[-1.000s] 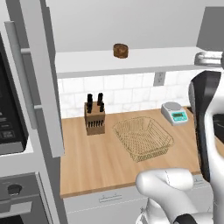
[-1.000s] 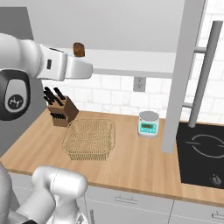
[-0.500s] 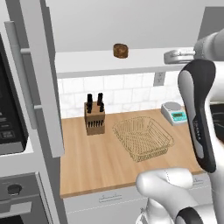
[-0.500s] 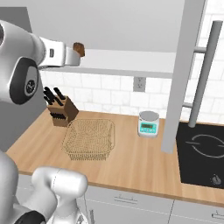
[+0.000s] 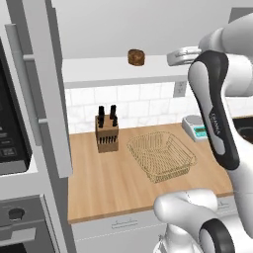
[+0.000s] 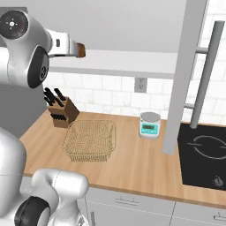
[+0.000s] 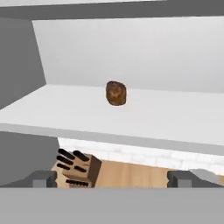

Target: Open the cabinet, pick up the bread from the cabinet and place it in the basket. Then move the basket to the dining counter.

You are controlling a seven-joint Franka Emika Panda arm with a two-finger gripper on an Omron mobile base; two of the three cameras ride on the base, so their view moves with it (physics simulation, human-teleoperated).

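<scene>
A kitchen scene with one bread bun [image 5: 136, 57], one wire basket [image 5: 160, 155], one knife block [image 5: 106, 134] and one small kitchen scale [image 6: 149, 125].

The cabinet [image 5: 47, 89] stands open, both doors swung out, one at each side of the opening. The bun sits alone on the white shelf [image 7: 144, 116] inside, near the middle and set back from the front edge. It is round and dark brown, so it has no clear long axis; in the hand view it looks slightly taller than wide.

The claw [image 7: 122, 177] is level with the shelf, out in front of it and apart from the bun, aimed straight at it. Its two fingers [image 7: 43, 178] are spread wide with nothing between them.

Below the shelf, the basket rests flat on the wooden surface [image 6: 132, 163], open side up, well apart from the bun. The knife block stands just beside it toward the wall, holding several black-handled knives. The scale sits on the basket's other side, near a black cooktop [image 6: 205, 159].
</scene>
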